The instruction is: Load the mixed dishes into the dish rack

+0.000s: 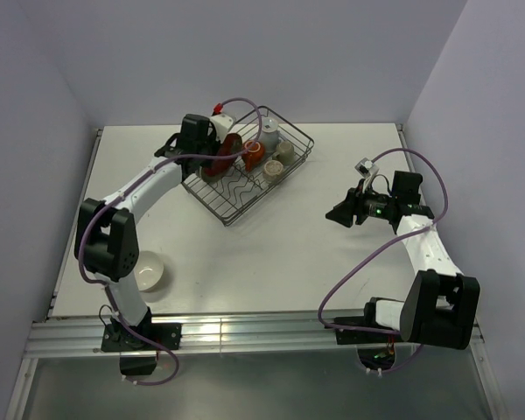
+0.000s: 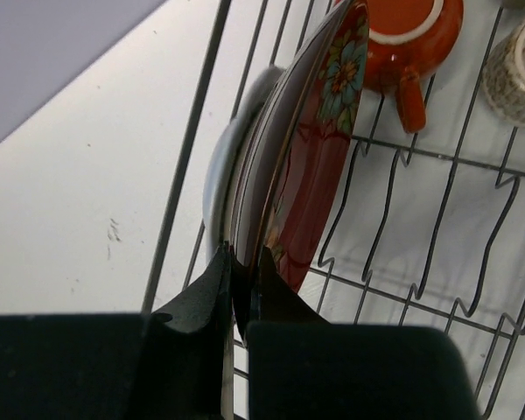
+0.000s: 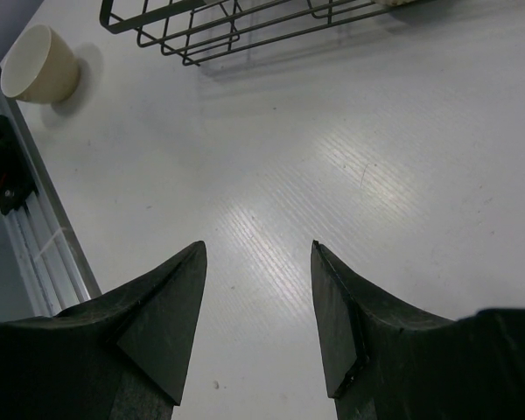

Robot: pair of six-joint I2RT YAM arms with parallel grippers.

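Red floral plate (image 2: 325,162) (one), one cream bowl (image 1: 149,271)

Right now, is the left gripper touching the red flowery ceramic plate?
Touching. The left wrist view shows the left gripper pinched shut on the rim of the red flowery ceramic plate, with no gap.

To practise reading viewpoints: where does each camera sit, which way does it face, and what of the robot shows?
Top external: high behind the bases, looking down on the table, left arm, right arm, dish rack and cream bowl.
Left wrist: on the left arm, looking along the left claw, shut on the red floral plate in the rack; only fingers show.
Right wrist: low over the table, facing the rack's corner and the bowl; the open right claw shows.
Shared: top and right wrist both see bowl and rack.
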